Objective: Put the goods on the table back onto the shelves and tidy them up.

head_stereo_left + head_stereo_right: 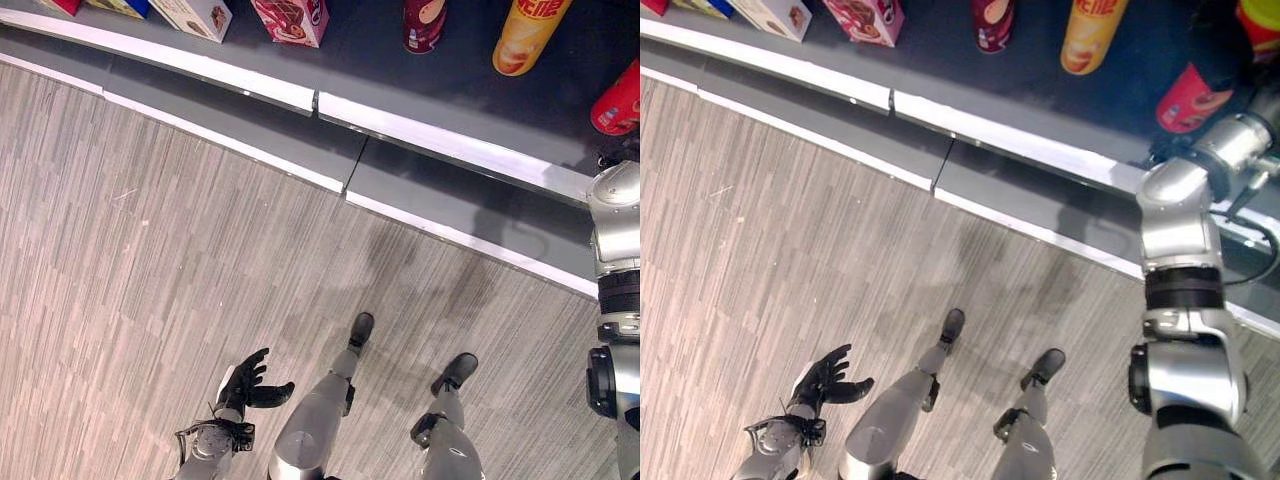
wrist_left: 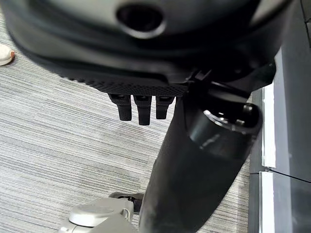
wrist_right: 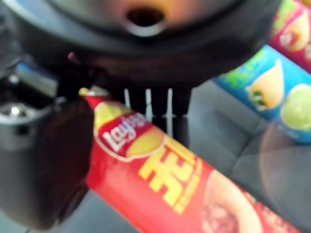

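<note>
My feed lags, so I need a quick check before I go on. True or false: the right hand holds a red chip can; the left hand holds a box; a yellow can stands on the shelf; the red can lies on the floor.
1. The right hand holds a red chip can. True.
2. The left hand holds a box. False: it hangs open and empty above the floor.
3. A yellow can stands on the shelf. True.
4. The red chip can lies on the floor. False: it is at the shelf, in the right hand.
</note>
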Motion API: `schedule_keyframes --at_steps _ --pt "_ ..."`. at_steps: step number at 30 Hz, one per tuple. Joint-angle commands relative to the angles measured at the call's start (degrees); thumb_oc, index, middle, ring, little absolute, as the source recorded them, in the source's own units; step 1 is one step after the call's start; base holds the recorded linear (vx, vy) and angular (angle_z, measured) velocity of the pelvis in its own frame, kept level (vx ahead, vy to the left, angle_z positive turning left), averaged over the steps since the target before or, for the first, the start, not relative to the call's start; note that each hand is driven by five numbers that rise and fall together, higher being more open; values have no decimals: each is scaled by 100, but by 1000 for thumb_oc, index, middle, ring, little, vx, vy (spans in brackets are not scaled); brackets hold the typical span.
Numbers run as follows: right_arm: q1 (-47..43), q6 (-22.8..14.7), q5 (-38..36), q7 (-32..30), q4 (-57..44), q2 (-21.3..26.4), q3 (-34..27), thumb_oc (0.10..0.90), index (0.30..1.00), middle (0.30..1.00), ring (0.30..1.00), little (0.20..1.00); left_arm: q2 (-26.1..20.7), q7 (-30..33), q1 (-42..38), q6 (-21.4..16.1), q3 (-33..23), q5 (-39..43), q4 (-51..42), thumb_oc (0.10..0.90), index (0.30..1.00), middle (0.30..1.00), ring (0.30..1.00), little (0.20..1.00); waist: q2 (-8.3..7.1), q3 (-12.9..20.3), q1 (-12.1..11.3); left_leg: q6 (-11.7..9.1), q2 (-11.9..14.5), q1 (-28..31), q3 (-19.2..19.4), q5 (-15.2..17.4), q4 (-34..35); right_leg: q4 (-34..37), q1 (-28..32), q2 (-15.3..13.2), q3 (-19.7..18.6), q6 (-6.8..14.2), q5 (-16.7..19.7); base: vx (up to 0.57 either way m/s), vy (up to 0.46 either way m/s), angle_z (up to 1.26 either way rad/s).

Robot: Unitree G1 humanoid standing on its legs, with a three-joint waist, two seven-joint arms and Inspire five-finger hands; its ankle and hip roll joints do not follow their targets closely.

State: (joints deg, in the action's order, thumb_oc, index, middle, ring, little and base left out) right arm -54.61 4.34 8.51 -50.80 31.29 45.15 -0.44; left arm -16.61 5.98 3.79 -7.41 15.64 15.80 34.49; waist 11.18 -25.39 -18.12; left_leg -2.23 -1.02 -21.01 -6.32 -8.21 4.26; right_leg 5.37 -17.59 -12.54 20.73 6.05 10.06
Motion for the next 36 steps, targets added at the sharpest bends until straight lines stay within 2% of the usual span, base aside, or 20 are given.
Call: schedule_keyframes --at_steps 1,7,9,10,16,23,26,29,31,34,36 --pt "-643 -371 87 -383 -209 924 364 400 300 300 300 300 -551 254 129 -186 346 155 -58 800 900 900 900 900 -209 368 -55 -267 -25 -414 -82 196 -69 -86 883 -567 166 773 -714 2 0 8" --pt "-648 -411 -64 -371 -125 904 383 400 300 300 300 300 -552 278 109 -183 368 163 -53 800 900 900 900 900 -214 366 -38 -264 -26 -415 -75 201 -71 -89 883 -568 171 776 -711 1 -1 2" --pt "-645 -413 -75 -366 -116 888 392 626 639 639 639 639 -541 277 102 -173 374 159 -35 800 900 900 900 900 -215 368 -36 -263 -25 -410 -77 202 -67 -89 880 -567 172 775 -713 0 0 0" --pt "-637 -425 -97 -362 -121 866 381 800 900 900 900 900 -534 282 99 -170 374 164 -26 800 900 900 900 900 -211 368 -32 -262 -26 -407 -75 205 -69 -92 881 -564 169 773 -722 0 0 0" --pt "-549 -448 -160 -324 -176 780 349 800 900 900 900 900 -544 270 101 -145 369 165 -8 800 900 900 900 900 -246 379 -16 -258 -10 -365 -79 234 -103 -104 922 -563 150 759 -742 0 0 0" --pt "-124 -494 101 -249 -932 642 109 800 900 900 900 900 -518 217 109 -70 315 93 60 800 900 900 900 900 -334 433 62 -255 25 -254 -65 288 -130 -121 1007 -532 128 745 -768 0 0 0" --pt "337 -529 377 -269 -1627 367 -283 800 900 900 900 900 -482 200 93 8 250 29 89 800 900 900 900 900 -441 500 142 -256 77 -160 -40 358 -210 -133 1102 -496 110 716 -799 -33 -41 2" --pt "1041 -662 593 -24 -2579 -38 -607 800 900 900 900 900 -434 176 51 101 90 -23 180 800 900 900 900 900 -634 610 313 -253 157 -32 11 376 -251 -109 1199 -429 72 680 -770 -41 -28 0" --pt "1488 -905 387 314 -3028 -334 -683 800 900 900 900 900 -425 168 44 146 -36 -1 213 800 900 900 900 900 -759 665 421 -262 214 51 58 388 -250 -96 1240 -388 43 663 -762 0 -33 -4" --pt "2493 -1587 -920 1542 -3686 -1065 -560 800 900 900 900 900 -452 93 119 249 -333 72 261 800 900 900 900 900 -1047 771 651 -280 385 386 245 451 -174 -70 1379 -285 -93 631 -760 19 -31 -14" --pt "3262 -1829 -1842 2659 -3730 -1129 -372 800 900 900 900 900 -492 -103 225 309 -634 41 292 800 900 900 900 900 -1253 910 821 -292 463 593 411 384 -54 -37 1429 -239 -183 637 -696 30 -16 -46"
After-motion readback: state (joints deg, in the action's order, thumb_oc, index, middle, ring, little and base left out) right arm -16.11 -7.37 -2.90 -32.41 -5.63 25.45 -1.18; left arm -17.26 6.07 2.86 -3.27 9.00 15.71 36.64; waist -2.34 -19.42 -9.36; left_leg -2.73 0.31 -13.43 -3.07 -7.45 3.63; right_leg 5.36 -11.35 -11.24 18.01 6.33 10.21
